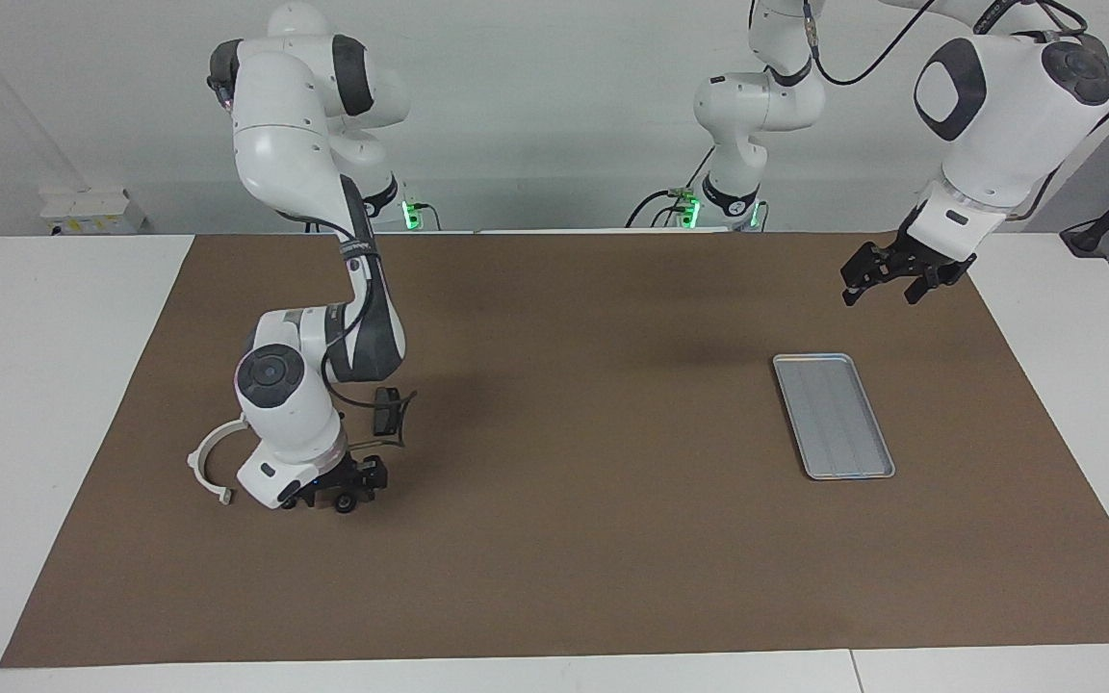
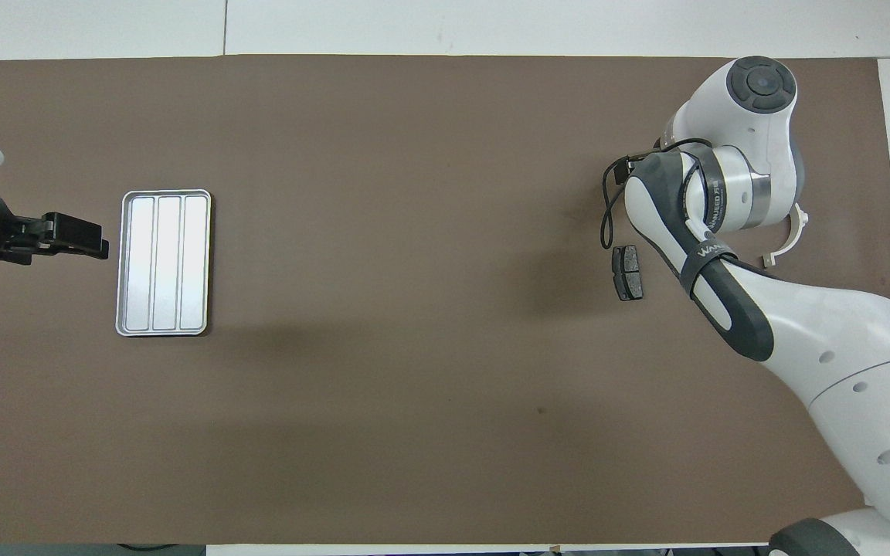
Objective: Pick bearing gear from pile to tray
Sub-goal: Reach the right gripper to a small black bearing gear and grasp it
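The pile lies at the right arm's end of the mat: a white half-ring bracket (image 1: 209, 463), a dark grey plate (image 1: 384, 410) and a small black round piece (image 1: 347, 503). My right gripper (image 1: 348, 489) is down at the mat among these parts, right at the round piece, beside the bracket. From overhead the right arm's wrist hides the gripper; the bracket (image 2: 794, 232) and the plate (image 2: 629, 272) show beside it. The silver tray (image 1: 834, 414) lies empty toward the left arm's end. My left gripper (image 1: 887, 284) waits open in the air beside the tray (image 2: 163, 262).
A brown mat (image 1: 593, 539) covers the table between white borders. A black cable (image 2: 607, 208) loops off the right arm's wrist over the mat next to the plate.
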Controlling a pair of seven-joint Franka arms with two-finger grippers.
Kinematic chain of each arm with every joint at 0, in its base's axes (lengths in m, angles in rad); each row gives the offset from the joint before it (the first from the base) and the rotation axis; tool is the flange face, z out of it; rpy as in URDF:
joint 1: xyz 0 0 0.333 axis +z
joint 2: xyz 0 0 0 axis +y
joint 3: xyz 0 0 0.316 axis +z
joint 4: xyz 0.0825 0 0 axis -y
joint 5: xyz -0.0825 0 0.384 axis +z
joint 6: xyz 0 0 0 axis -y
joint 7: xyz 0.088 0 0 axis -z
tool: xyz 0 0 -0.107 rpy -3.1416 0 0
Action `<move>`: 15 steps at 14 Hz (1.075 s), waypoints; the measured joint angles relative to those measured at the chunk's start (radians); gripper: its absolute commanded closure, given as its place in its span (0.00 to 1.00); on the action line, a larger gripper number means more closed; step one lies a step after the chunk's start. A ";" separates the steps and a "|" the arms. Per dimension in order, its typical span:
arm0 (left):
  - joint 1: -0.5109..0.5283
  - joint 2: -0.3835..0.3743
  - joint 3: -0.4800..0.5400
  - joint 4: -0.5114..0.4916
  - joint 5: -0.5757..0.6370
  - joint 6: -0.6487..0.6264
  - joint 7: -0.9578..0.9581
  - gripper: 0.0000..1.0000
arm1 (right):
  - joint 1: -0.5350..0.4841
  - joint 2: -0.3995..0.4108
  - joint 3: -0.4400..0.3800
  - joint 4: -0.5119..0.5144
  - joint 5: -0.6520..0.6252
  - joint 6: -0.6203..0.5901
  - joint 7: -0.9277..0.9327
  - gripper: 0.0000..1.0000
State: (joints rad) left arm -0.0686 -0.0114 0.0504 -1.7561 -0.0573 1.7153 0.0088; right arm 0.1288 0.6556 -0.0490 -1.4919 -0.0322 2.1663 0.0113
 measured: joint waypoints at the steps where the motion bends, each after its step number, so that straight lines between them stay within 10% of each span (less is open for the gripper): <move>1: 0.000 0.000 0.000 0.000 0.000 0.000 0.000 0.00 | 0.000 0.002 0.000 0.000 0.000 0.002 0.000 0.21; 10: 0.000 0.000 0.000 0.000 0.000 0.000 0.000 0.00 | 0.000 0.009 0.004 0.010 0.000 0.020 0.000 0.98; 15: 0.000 0.000 -0.001 0.000 0.000 0.000 0.000 0.00 | 0.007 0.010 0.004 0.026 0.000 0.016 0.000 1.00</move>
State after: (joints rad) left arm -0.0686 -0.0114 0.0490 -1.7561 -0.0573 1.7153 0.0088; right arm 0.1361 0.6657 -0.0445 -1.4659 -0.0317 2.1826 0.0115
